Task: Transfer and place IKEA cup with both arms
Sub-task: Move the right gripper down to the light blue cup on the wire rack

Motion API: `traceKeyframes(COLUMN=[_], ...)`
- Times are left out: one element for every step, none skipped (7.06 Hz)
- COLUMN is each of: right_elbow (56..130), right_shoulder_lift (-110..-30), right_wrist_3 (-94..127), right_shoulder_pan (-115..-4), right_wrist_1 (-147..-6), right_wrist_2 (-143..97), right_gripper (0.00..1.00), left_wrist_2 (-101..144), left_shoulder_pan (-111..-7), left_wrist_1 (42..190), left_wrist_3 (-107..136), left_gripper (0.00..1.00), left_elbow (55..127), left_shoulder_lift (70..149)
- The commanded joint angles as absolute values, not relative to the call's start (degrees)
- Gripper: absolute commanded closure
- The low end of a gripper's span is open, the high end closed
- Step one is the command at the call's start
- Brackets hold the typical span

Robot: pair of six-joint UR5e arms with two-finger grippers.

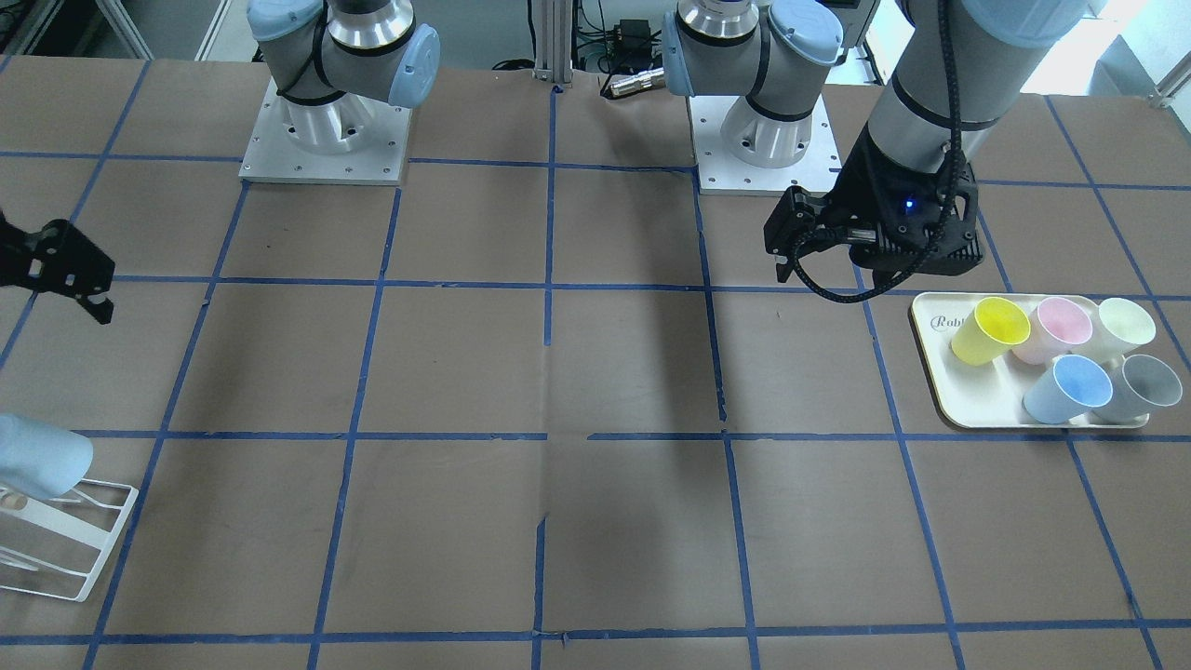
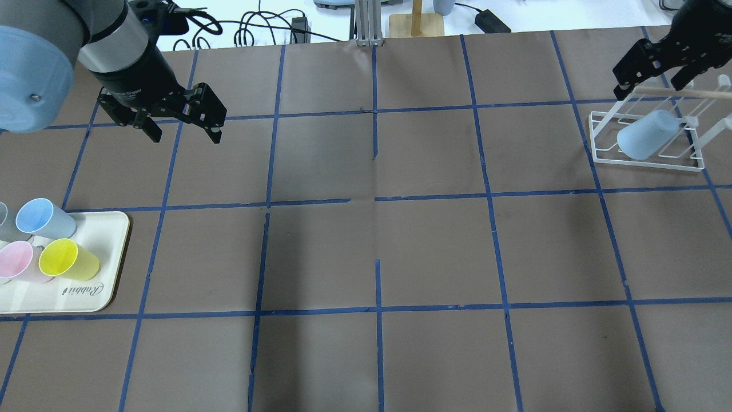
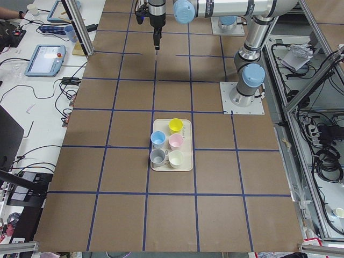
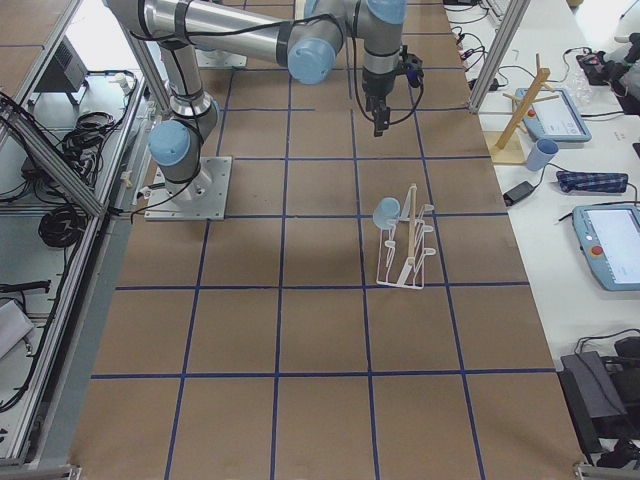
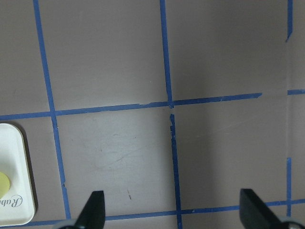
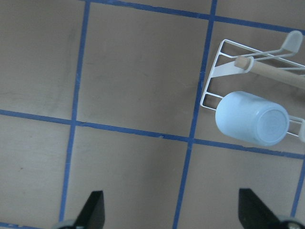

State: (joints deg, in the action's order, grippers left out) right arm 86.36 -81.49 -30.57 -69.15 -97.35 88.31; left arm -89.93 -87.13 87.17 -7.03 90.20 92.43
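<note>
**Blue tumbler on the rack, both claws empty**

The table (image 2: 434, 252) is covered edge to edge in brown paper, marked into large squares by blue tape. The paper shows seams, and some tape lines are broken. Its middle squares carry only soft shadows.

At the robot's right end stands a white wire drying rack (image 1: 110, 542) with a wooden dowel (image 6: 276, 74) across its top. The pale-blue tapered plastic tumbler (image 2: 646, 135) sits on this rack, tilted, its closed base turned up and outward. The right gripper (image 2: 649, 88) hangs in the air near the rack, apart from the tumbler, fingers spread and grasping nothing.

At the robot's left end lies a cream rounded-corner tray (image 2: 108, 240) with script lettering. It holds five cups close together: the twin pale-blue tumbler (image 2: 43, 218), a yellow cup (image 2: 68, 258), a pink cup (image 2: 17, 260), a grey cup (image 1: 1144, 386) and a pale cream cup (image 1: 1126, 326). The left gripper (image 2: 184, 136) hovers over bare paper beside the tray, fingers wide apart and empty.

Both arms rise from square metal base plates (image 1: 326, 149) bolted along one long edge. Aluminium framing borders the table. A white bench alongside carries cables, tablet-like controllers (image 4: 555, 115) and a wooden peg stand (image 4: 520, 120).
</note>
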Motion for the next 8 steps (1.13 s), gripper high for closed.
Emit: traceKeyframes(right_elbow=[86.6, 87.1, 88.1, 89.1, 90.1, 90.2, 90.3, 90.3], right_shoulder_lift=[-74.6, -73.3, -72.3, -71.8, -71.4, -70.6, -70.0, -69.1], right_wrist_3=[-39.3, -41.8, -44.5, -45.6, -45.6, -45.6, -45.7, -45.7], right_shoulder_pan=[-63.5, -61.6, -61.3, -61.3, -61.2, -61.2, -61.3, -61.3], right_wrist_1=[-103.5, -103.8, -106.7, -110.2, -111.0, -112.6, -114.0, -114.3], right_wrist_2=[88.3, 88.0, 88.2, 88.1, 88.0, 88.0, 88.0, 87.9], right_gripper=[0.0, 0.0, 0.0, 0.0, 0.0, 0.0, 0.0, 0.0], left_wrist_2=[-89.6, -89.5, -89.5, -89.6, -89.6, -89.6, -89.5, -89.5], left_shoulder_pan=[-87.2, -87.2, -87.2, -87.2, -87.2, -87.2, -87.2, -87.2], left_wrist_1=[87.1, 87.2, 87.2, 87.1, 87.1, 87.1, 87.1, 87.1], left_wrist_3=[-7.0, -7.0, -7.0, -7.0, -7.0, -7.0, -6.9, -6.9], left_gripper=[0.0, 0.0, 0.0, 0.0, 0.0, 0.0, 0.0, 0.0], left_elbow=[90.2, 90.2, 90.1, 90.1, 90.1, 90.1, 90.0, 90.0], left_shoulder_lift=[92.3, 92.0, 92.1, 92.2, 92.2, 92.2, 92.4, 92.5])
